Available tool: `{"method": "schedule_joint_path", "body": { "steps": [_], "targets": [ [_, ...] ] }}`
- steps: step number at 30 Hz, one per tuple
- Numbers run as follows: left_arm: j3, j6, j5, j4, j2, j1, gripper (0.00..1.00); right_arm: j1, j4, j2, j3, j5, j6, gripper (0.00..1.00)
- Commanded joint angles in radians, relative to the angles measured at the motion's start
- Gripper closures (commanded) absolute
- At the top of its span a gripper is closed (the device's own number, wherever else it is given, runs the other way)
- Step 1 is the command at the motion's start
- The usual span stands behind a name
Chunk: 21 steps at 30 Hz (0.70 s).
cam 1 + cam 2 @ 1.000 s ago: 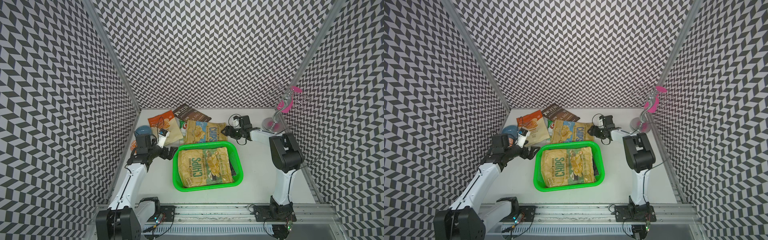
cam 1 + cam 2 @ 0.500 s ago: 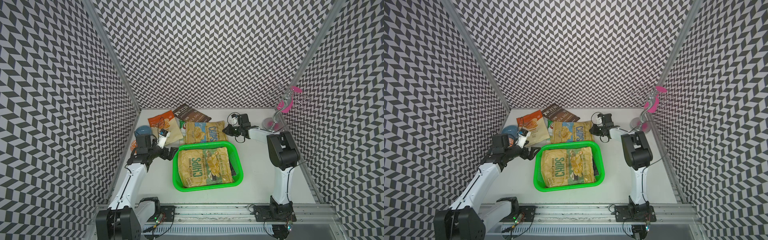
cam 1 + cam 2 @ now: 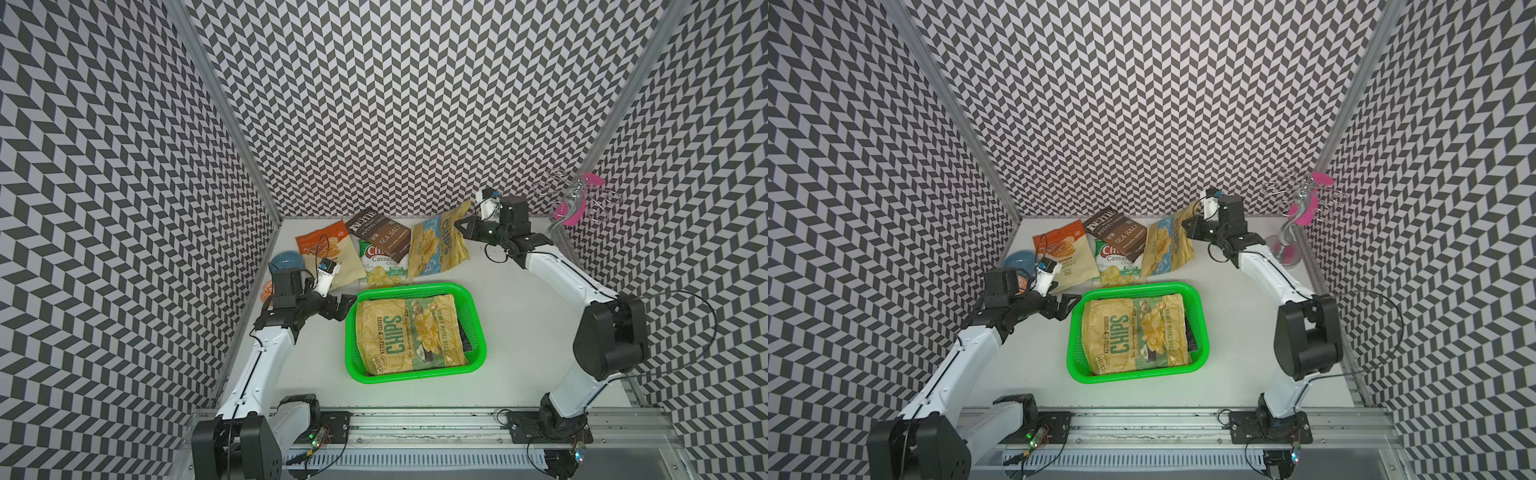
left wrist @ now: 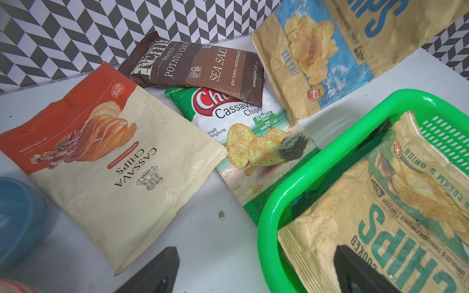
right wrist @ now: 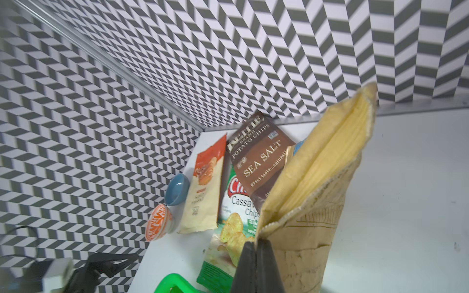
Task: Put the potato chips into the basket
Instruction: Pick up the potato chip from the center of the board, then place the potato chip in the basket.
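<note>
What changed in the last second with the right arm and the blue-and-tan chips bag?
The right gripper shut on the edge of the blue-and-tan chips bag and lifted that end up. The open left gripper, the basket and the other bags stayed put.

Bright light, faint shadows, top views sharp, tan bag (image 4: 317, 63) blurred in left wrist view

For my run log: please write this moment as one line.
right gripper: shut on blue-tan chip bag, one end raised | left gripper: open, at basket edge | basket: green-tan chip bag on top
</note>
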Motion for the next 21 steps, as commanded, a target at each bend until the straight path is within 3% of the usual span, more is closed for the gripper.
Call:
{"method": "schedule_joint_path", "body": {
  "steps": [1, 11, 21],
  "targets": [
    [-0.008, 0.003, 0.005, -0.002, -0.009, 0.005, 0.01, 0.002, 0.060, -0.114, 0.042, -0.050, -0.008, 1.00],
    [-0.014, -0.026, -0.066, 0.029, -0.012, 0.005, 0.01, 0.033, 0.081, -0.325, 0.017, -0.186, 0.074, 1.00],
    [-0.008, -0.053, -0.110, 0.042, 0.012, 0.006, 0.01, 0.166, 0.245, -0.514, -0.294, -0.312, 0.178, 1.00]
  ]
}}
